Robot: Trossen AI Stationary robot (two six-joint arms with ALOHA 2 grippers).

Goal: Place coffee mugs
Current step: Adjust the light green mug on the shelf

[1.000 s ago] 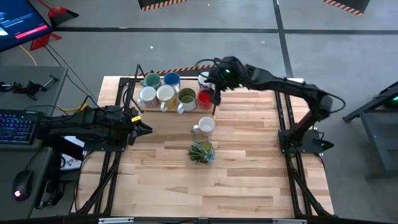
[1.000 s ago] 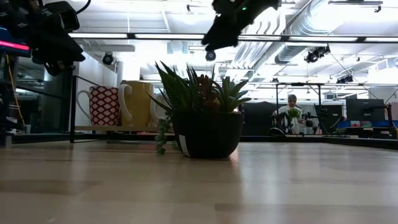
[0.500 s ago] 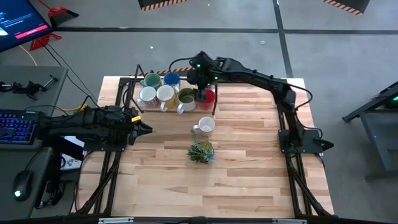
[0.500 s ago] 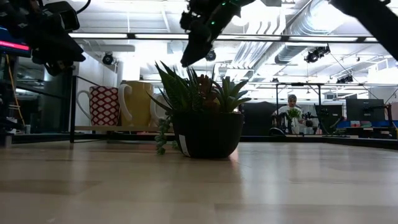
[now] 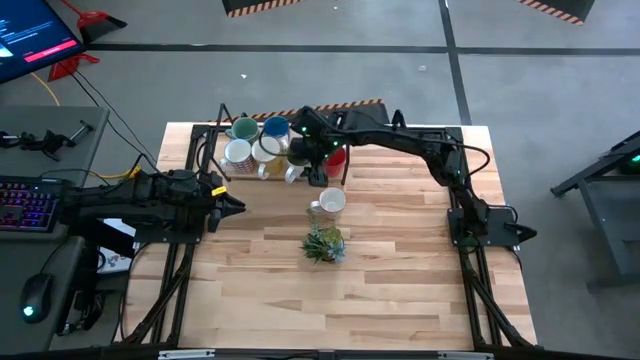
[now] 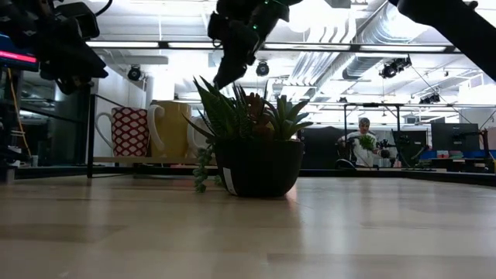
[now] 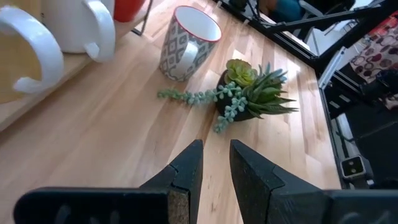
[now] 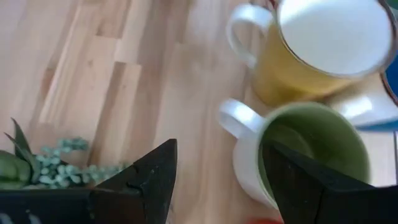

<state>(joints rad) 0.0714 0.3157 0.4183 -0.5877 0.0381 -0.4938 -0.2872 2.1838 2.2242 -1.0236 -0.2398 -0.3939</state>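
Several coffee mugs stand on a wooden shelf at the far side: teal [image 5: 243, 128], blue [image 5: 275, 127], white [image 5: 237, 152], cream [image 5: 265, 150] and red [image 5: 336, 156]. My right gripper [image 5: 312, 168] hangs open above the olive green mug [image 8: 314, 152], largely hiding it in the high view. In the right wrist view its fingers [image 8: 152, 177] stand apart near the mug's white handle [image 8: 231, 118], touching nothing. A patterned white mug [image 5: 330, 201] stands alone on the table. My left gripper [image 5: 232, 207] waits at the left, a narrow gap between its fingers [image 7: 214, 149].
A small potted plant [image 5: 324, 243] stands just nearer than the lone mug and fills the middle of the low view [image 6: 260, 147]. The shelf's dark frame [image 5: 222, 118] rises around the mugs. A yellow-sided mug [image 8: 311, 56] stands close beside the olive one. Bare wood lies toward the near edge.
My right gripper has swept toward the table's left edge and a little down, from above the red mug to above the olive green mug, tipping further downward and rolling as it went. It has stayed open. No mug has moved.
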